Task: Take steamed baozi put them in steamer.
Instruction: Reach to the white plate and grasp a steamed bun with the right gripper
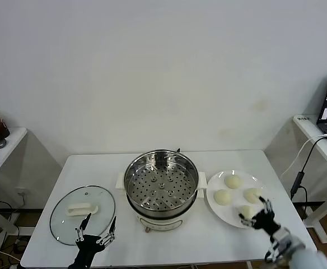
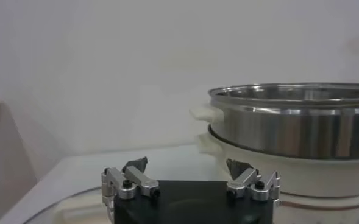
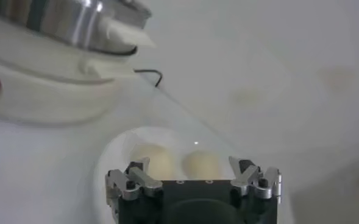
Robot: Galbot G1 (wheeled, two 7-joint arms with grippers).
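The right gripper (image 1: 257,212) hangs over the near right part of the white plate (image 1: 215,208), its dark fingers spread apart, with nothing between them. It sits right above the nearest steamed baozi (image 1: 246,211), which shows only partly beside the fingers; whether the fingertips touch that bun cannot be told. In the right wrist view the same gripper (image 3: 194,173) shows its two fingers wide apart, with two pale buns (image 3: 158,159) lying on the plate (image 3: 112,158) just beyond them.

Three more baozi rest on the plate farther from the robot: one at the far side (image 1: 233,181), one toward the steamer (image 1: 222,196) and one toward the plate's right edge (image 1: 252,195). They lie near one another but apart.

The steamer (image 1: 161,188) stands at the middle of the white table (image 1: 96,168), just left of the plate, its shiny pot open at the top and the perforated tray (image 1: 161,190) inside bare. Its white base and side handle are seen in the left wrist view (image 2: 301,131).

The left gripper (image 1: 97,229) waits at the near left of the table, fingers open and empty, over the near edge of the round glass lid (image 1: 82,216), which lies flat left of the steamer. In its own view the left gripper (image 2: 190,173) points toward the wall, left of the steamer, well apart from it
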